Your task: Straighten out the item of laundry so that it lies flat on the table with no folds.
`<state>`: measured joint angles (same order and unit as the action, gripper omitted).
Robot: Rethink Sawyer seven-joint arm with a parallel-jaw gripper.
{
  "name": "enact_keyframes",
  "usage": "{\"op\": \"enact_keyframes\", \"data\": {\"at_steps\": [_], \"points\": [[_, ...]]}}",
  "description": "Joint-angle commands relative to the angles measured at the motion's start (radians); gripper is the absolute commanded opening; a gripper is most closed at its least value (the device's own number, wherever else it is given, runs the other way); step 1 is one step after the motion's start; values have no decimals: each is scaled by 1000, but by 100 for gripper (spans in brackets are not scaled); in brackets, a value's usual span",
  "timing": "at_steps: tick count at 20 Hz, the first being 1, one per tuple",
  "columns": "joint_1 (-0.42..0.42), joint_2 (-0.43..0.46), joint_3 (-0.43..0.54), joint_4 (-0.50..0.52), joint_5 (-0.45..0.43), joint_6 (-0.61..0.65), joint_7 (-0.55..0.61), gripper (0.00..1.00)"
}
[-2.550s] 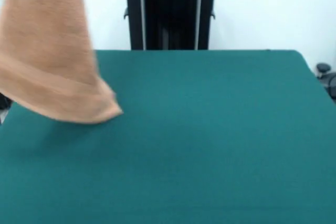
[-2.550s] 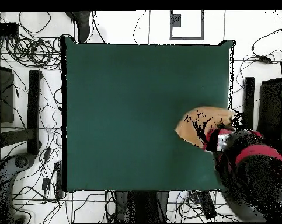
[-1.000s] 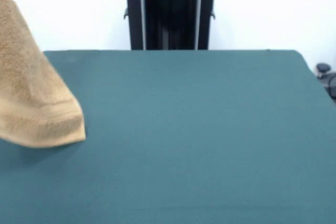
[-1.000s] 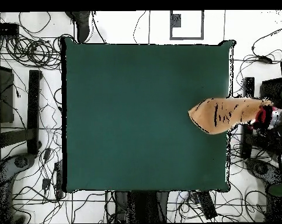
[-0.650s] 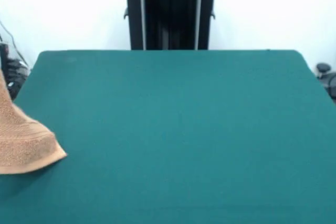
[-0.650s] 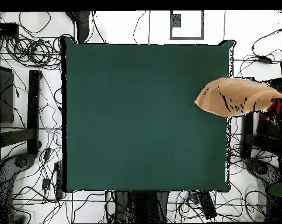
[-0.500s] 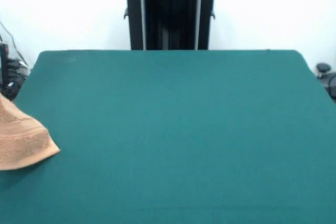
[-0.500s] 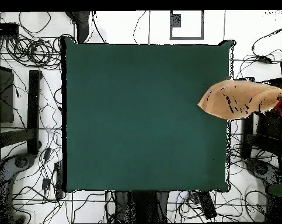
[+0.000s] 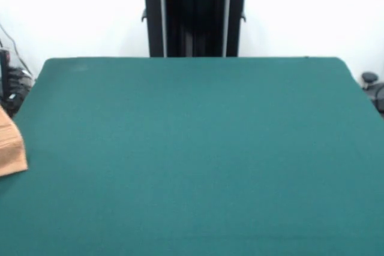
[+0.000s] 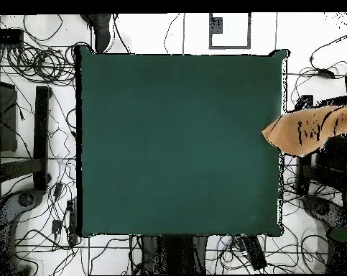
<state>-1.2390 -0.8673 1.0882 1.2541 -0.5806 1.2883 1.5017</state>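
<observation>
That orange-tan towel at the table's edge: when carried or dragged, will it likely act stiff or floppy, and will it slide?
The towel probably behaves floppy: it shows as a stretched, tapering shape across the table edge, not a flat rectangle. It looks light for its size. Terry pile on the felt-like surface would likely drag, not glide.

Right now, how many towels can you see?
1. The towel hangs across the table's edge, mostly beyond it; the front view shows only a corner of it at the picture's left edge.

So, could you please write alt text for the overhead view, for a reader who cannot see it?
An orange-tan towel stretches across the right edge of a dark green table, mostly beyond it. Tangled cables cover the white floor around the table; no gripper shows.
</observation>
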Motion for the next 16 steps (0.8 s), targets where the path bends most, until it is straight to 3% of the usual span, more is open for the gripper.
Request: {"op": "enact_keyframes", "data": {"at_steps": [1,10,16], "points": [[105,82,-60,-148,-69,144,-382,0],[168,193,-63,-403,-116,293,-545,0],[185,265,-59,-513,-132,351,-622,0]]}}
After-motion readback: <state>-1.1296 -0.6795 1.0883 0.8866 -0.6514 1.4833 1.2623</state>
